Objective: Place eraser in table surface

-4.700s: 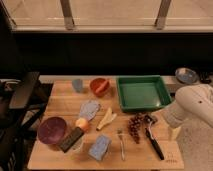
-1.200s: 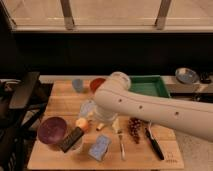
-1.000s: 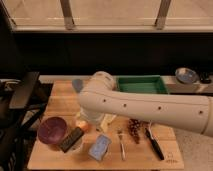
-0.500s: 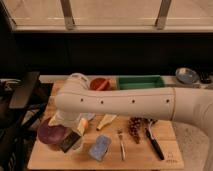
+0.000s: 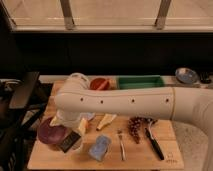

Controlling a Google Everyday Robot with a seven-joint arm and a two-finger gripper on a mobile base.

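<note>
The eraser (image 5: pixel 68 141) is a small dark block with a brownish side. It lies tilted at the front left of the table, resting against a white cup (image 5: pixel 76 145) and beside a purple bowl (image 5: pixel 51 133). The table surface (image 5: pixel 142 159) is light-brown wood. My white arm (image 5: pixel 130 102) reaches in from the right across the table's middle. The gripper (image 5: pixel 66 120) hangs at its left end, just above the eraser and the purple bowl with its fingers showing below the arm.
A blue-grey sponge (image 5: pixel 100 148), a fork (image 5: pixel 121 145), grapes (image 5: pixel 136 127) and a black-handled utensil (image 5: pixel 154 142) lie along the front. Yellow wedges (image 5: pixel 106 120) lie mid-table. A green tray (image 5: pixel 140 81) and red bowl (image 5: pixel 100 83) stand at the back. A grey bowl (image 5: pixel 186 76) sits off to the right.
My arm has swept from the right side leftward across the table and now hangs over the front left corner, above the eraser. The objects on the table have not moved.
</note>
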